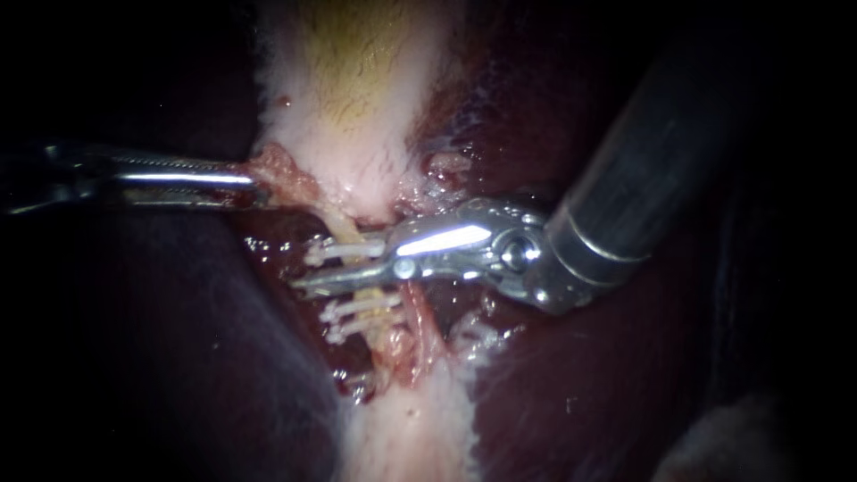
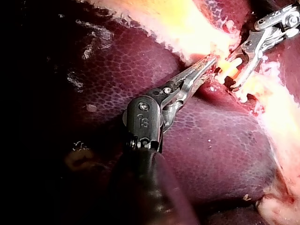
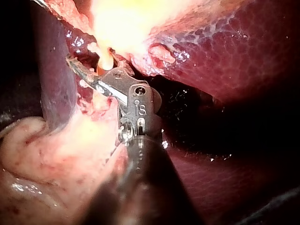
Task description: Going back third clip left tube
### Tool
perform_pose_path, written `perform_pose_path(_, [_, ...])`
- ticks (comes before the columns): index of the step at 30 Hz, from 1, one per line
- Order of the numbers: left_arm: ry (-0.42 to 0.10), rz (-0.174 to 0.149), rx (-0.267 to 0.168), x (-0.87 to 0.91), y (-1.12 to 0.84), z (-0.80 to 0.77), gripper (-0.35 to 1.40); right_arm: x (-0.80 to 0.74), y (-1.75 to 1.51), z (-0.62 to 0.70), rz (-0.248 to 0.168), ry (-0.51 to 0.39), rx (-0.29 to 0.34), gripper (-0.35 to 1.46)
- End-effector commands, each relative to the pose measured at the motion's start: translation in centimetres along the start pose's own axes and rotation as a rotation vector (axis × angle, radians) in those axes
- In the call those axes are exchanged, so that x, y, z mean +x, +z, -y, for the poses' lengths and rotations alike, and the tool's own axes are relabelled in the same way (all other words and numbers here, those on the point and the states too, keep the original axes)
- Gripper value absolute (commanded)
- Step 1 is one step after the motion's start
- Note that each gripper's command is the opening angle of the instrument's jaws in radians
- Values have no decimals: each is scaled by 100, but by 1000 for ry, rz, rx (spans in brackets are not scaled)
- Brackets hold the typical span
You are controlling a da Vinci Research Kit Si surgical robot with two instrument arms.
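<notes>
Left instrument [image 1: 254, 181] jaws clamp the gallbladder [image 1: 348, 134] edge. Right instrument [image 1: 312, 270] jaws stand apart, astride the clipped left tube [image 1: 386, 332]. Glossy liver [image 1: 553, 384] surrounds.

Dark maroon liver [image 1: 571, 402] fills the surroundings, its surface glistening and finely mottled in the wrist views; a pale, fuzzy-edged band of tissue [image 1: 357, 134] runs down the middle, yellowish at its upper end; light falls hardest on the centre; the scene's edges sink into black.
</notes>
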Motion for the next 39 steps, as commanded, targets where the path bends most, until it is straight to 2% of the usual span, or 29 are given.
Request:
perform_pose_path(1, [0,0,1,-1,1,0,-35,-2,-2,-2,-7,-17,-18,50])
perform_pose_path(4, [0,0,1,-1,1,0,-35,-3,-11,-5,-16,-59,-45,50])
perform_pose_path(8, [1,0,1,-1,1,0,-35,-5,-27,-5,-14,-100,-47,50])
perform_pose_path(13, [1,0,1,-1,0,1,-35,-7,-53,0,-4,-217,-34,50])
perform_pose_path(16, [1,0,0,-2,-1,1,-35,-1,-81,7,4,-276,-22,50])
perform_pose_path(20, [1,0,0,-2,-1,1,-35,15,-123,15,9,-351,-5,50])
perform_pose_path(24, [1,0,-1,-2,-1,2,-35,22,-158,23,12,-385,12,50])
perform_pose_path(28, [1,0,-1,-2,0,4,-35,17,-184,31,16,-411,27,50])
perform_pose_path(33, [1,0,-2,-3,0,5,-35,8,-202,38,24,-422,37,50])
perform_pose_path(39, [2,1,-2,-3,0,5,-35,5,-211,43,37,-424,40,50])
